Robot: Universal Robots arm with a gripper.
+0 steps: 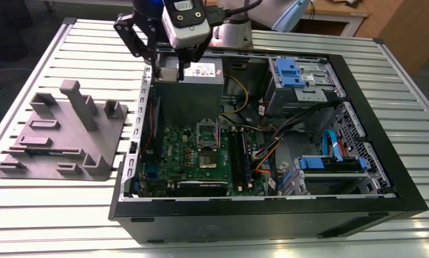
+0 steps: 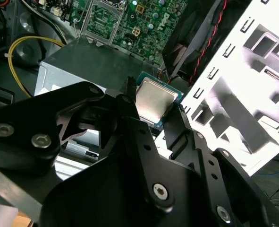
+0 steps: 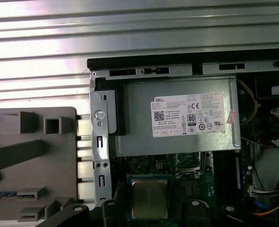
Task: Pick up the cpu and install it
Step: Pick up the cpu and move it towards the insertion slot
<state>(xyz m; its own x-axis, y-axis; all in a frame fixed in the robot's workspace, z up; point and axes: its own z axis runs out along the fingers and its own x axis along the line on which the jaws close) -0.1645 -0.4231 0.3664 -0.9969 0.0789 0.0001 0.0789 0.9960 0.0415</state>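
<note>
My gripper (image 1: 169, 74) hangs over the far corner of the open computer case (image 1: 386, 177), at the exterior view's left, above the grey power supply box (image 1: 189, 88). It is shut on the cpu (image 2: 154, 100), a small square chip with a silvery top and green rim. A black finger (image 2: 130, 97) presses on each side of it. In the first wrist view the cpu (image 3: 149, 197) sits between the fingertips, above the green motherboard (image 3: 144, 165). The motherboard's socket (image 1: 208, 160) lies lower in the case, with its metal frame (image 1: 207, 133) swung up.
A grey fixture block (image 1: 64, 137) with posts and slots stands on the slatted metal table (image 1: 49, 215), at the exterior view's left of the case. Inside the case are blue drive bays (image 1: 300, 75), loose cables (image 1: 271, 129) and black memory sticks (image 1: 241, 158).
</note>
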